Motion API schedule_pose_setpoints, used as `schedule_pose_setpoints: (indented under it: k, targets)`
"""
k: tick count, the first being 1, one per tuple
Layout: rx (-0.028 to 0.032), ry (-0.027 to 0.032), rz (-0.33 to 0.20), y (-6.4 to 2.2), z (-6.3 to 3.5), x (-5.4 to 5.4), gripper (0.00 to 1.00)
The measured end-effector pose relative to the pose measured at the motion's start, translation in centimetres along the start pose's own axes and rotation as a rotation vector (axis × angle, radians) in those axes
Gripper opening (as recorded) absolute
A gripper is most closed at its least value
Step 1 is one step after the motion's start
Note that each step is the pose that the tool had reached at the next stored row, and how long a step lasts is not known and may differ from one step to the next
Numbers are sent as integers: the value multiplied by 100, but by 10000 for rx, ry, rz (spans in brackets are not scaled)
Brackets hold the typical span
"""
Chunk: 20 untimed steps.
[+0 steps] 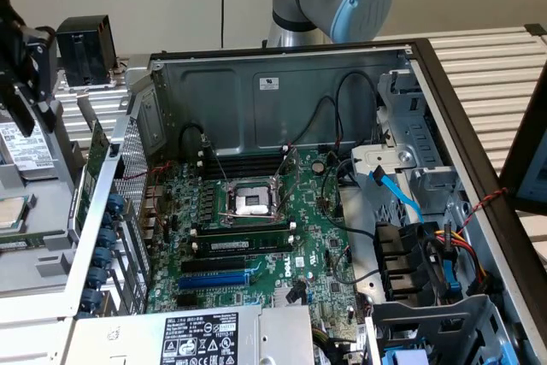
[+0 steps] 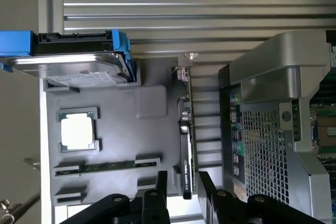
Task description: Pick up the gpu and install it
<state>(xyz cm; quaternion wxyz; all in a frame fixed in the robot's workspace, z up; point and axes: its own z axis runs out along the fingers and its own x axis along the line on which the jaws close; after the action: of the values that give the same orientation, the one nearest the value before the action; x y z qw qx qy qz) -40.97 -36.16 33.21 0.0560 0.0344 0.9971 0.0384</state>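
Note:
The gpu (image 2: 186, 129) stands on its edge in a slot of the grey parts tray (image 2: 152, 103), its black shroud and green board seen edge-on and its silver bracket at the far end. In the exterior view the gpu (image 1: 91, 168) is a thin green strip just outside the case's rear panel. My gripper (image 2: 181, 178) is open above the card, one black finger on each side of the card's near end and not pressing on it. The exterior view has the gripper (image 1: 24, 74) at its upper left, over the tray.
The open computer case (image 1: 282, 83) holds the motherboard (image 1: 256, 237), whose blue slot (image 1: 214, 280) is bare. On the tray lie a CPU (image 2: 77, 131), a memory stick (image 2: 105, 167) and a blue-railed hard drive (image 2: 73, 59). The perforated case rear (image 2: 262, 150) stands close beside the card.

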Motion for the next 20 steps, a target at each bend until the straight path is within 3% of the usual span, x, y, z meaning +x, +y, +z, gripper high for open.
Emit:
schedule_pose_setpoints:
  k: [3, 4, 6, 9, 10, 17, 19, 20]
  targets:
    - [-15, 2, 4, -5, 54, -3, 36]
    - [-51, 4, 5, -8, 70, -2, 36]
    - [-184, 15, 21, -17, 89, 1, 36]
    - [-464, 32, 53, -30, 114, 3, 36]
    - [-511, 34, 59, -42, 129, 3, 36]
    - [-613, 39, 70, -168, 248, 4, 38]
    - [-640, 43, 73, -179, 284, -13, 51]
    - [-654, 43, 75, -184, 303, -21, 51]
